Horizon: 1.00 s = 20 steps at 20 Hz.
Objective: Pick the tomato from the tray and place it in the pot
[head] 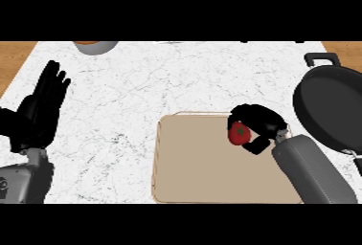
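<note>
Grey forearms enter from the lower edge, one at each side. Right hand [260, 125]: fingers curled around the tomato [239, 133], grasping it over the upper right corner of the beige tray [205, 177]. Whether the tomato touches the tray cannot be determined. Just right of the tray sits the black pot [332, 103], on the white marble counter [141, 86]. Left hand [39, 112]: fingers straight and released, resting at the left edge, holding nothing.

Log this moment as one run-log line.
right hand: shut on tomato, over tray | left hand: open, resting at left | pot: without tomato
</note>
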Motion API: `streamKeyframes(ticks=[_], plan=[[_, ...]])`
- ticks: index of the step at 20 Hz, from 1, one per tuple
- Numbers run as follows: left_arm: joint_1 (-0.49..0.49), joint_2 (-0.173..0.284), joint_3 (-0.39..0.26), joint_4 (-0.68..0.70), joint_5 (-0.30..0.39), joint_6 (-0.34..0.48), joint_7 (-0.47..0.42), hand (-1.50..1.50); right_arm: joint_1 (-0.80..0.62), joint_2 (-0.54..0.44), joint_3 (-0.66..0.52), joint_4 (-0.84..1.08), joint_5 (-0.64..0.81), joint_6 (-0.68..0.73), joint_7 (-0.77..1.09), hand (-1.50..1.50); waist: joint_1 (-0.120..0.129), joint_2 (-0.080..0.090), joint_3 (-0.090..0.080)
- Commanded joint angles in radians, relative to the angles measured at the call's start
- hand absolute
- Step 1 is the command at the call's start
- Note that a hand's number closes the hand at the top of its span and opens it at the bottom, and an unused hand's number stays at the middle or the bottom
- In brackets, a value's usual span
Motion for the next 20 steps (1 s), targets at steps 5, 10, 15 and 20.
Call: streamKeyframes(ticks=[5,10,15,20], plan=[[0.012,-0.051,-0.025,0.028,-0.044,0.015,-0.047,0.0,-0.028,0.024,-0.006,0.087,0.041,0.013,-0.082,1.5,0.002,0.014,0.009],[0.071,-0.003,0.035,-0.024,0.016,-0.032,-0.017,0.0,0.153,0.148,-0.003,-0.177,0.039,0.028,0.225,1.5,-0.022,0.001,0.007],[0.053,-0.008,0.025,-0.031,-0.018,-0.006,-0.019,0.0,0.321,0.293,0.042,-0.379,0.099,-0.056,0.502,1.5,-0.026,0.002,0.008],[-0.001,-0.044,0.002,0.008,-0.056,0.043,-0.006,0.0,0.41,0.298,0.095,-0.662,0.063,-0.125,0.639,1.5,-0.031,0.005,0.009]])
